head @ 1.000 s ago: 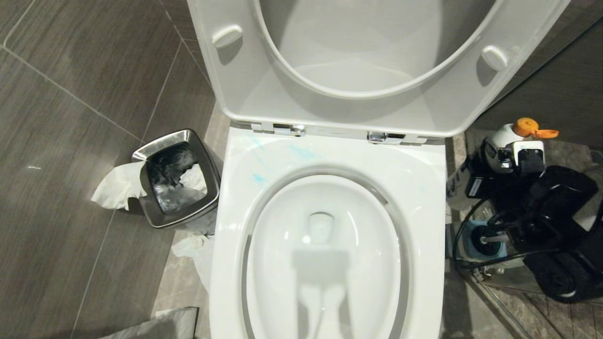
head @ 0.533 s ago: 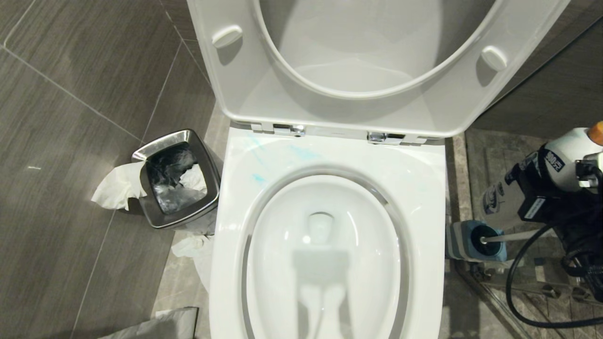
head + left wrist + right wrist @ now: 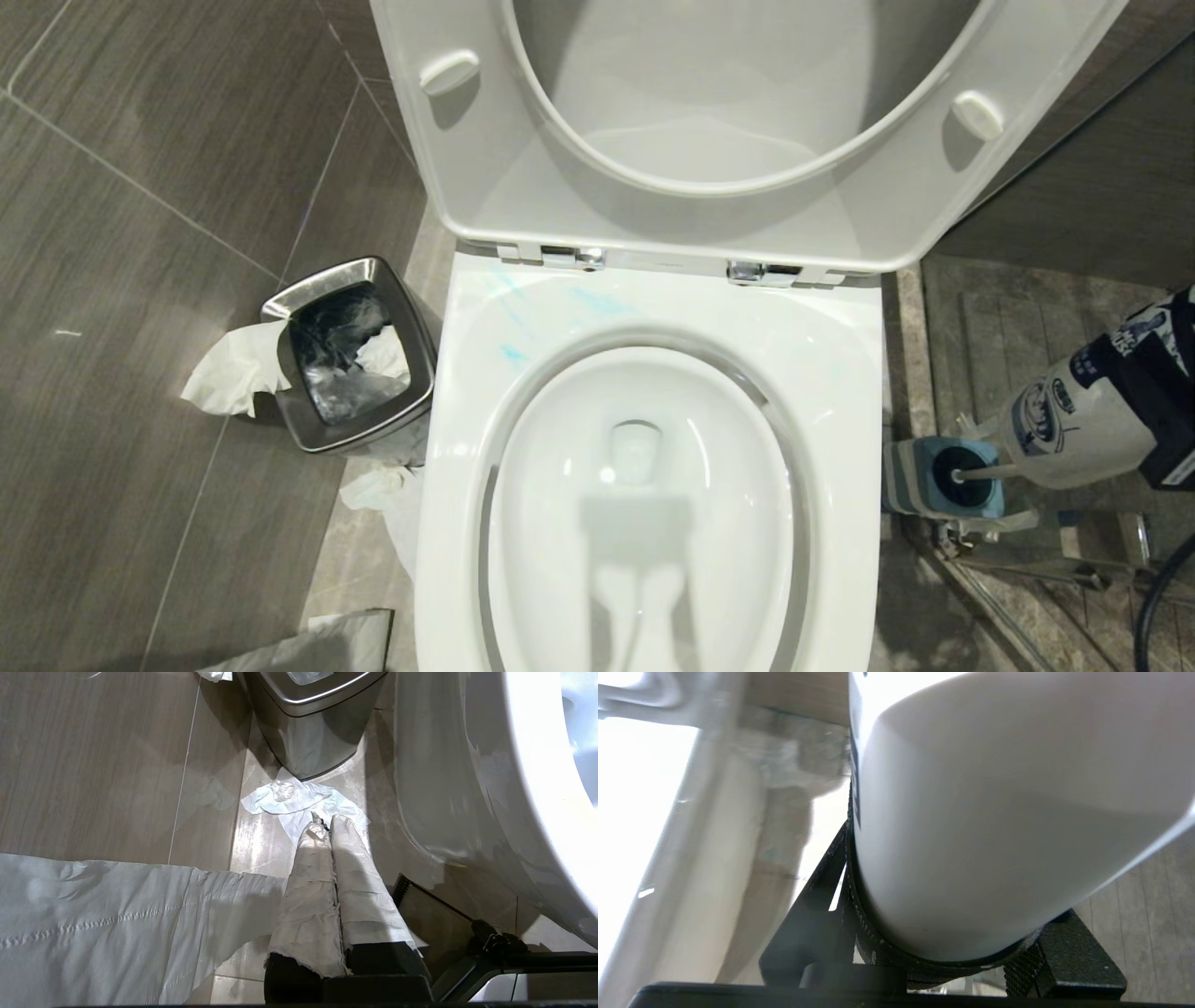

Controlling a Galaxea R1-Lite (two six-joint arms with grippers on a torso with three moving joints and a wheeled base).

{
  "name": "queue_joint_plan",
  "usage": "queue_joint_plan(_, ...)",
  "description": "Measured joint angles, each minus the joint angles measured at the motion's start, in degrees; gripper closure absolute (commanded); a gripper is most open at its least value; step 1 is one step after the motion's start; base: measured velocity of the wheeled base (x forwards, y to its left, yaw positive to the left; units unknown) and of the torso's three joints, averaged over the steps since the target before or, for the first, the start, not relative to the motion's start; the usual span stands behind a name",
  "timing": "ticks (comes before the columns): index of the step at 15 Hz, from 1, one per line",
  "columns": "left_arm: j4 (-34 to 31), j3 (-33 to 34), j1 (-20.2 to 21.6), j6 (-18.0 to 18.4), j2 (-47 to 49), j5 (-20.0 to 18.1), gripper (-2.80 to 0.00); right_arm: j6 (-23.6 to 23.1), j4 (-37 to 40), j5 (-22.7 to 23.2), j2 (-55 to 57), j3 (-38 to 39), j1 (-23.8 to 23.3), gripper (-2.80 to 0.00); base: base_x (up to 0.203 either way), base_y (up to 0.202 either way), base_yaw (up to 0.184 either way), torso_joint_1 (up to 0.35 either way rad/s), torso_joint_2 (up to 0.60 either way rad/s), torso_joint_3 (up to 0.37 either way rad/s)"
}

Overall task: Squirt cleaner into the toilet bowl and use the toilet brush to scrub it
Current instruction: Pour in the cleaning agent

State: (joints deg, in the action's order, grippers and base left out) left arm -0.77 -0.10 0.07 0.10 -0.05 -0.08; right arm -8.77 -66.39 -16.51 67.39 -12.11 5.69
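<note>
The white toilet bowl (image 3: 644, 523) fills the middle of the head view, with faint blue smears on its rim (image 3: 579, 303). At the right edge my right gripper (image 3: 1162, 401) is shut on the cleaner (image 3: 1074, 420), a white bottle with dark blue print, tilted with its base toward the toilet. In the right wrist view the cleaner (image 3: 994, 812) fills the space between the black jaws. Just below the bottle, the toilet brush handle (image 3: 985, 472) sticks out of its blue-and-grey holder (image 3: 920, 481). My left gripper (image 3: 325, 823), its fingers wrapped in white, hangs shut over the floor.
A steel waste bin (image 3: 350, 355) with a black liner stands left of the toilet, crumpled tissue (image 3: 233, 369) beside it and more tissue (image 3: 383, 485) on the floor. The seat and lid (image 3: 448, 187) are raised. A paper sheet (image 3: 117, 914) lies beside the left gripper.
My right gripper has carried the cleaner to the right and lower in the head view; its orange cap and most of the arm have left the picture. The brush holder is now uncovered.
</note>
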Motion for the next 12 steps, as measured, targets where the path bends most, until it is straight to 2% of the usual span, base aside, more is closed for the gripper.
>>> queue_joint_plan(3,0.0,0.0,0.0,0.0,0.0,0.0,0.00,0.0,19.5,2.3,-10.3,-6.7,0.0,0.00,0.000,0.000,0.000,0.000,0.00,0.000)
queue_joint_plan(5,0.0,0.0,0.0,-0.1,0.0,0.0,0.00,-0.2,29.1,3.1,-15.1,-10.2,0.0,0.00,0.000,0.000,0.000,0.000,0.00,0.000)
queue_joint_plan(10,0.0,0.0,0.0,0.0,0.0,0.0,0.00,-0.2,38.3,3.4,-22.2,-12.9,0.0,0.00,0.000,0.000,0.000,0.000,0.00,0.000)
queue_joint_plan(12,0.0,0.0,0.0,0.0,0.0,0.0,0.00,-0.1,38.9,3.5,-23.6,-13.0,0.0,0.00,0.000,0.000,0.000,0.000,0.00,0.000)
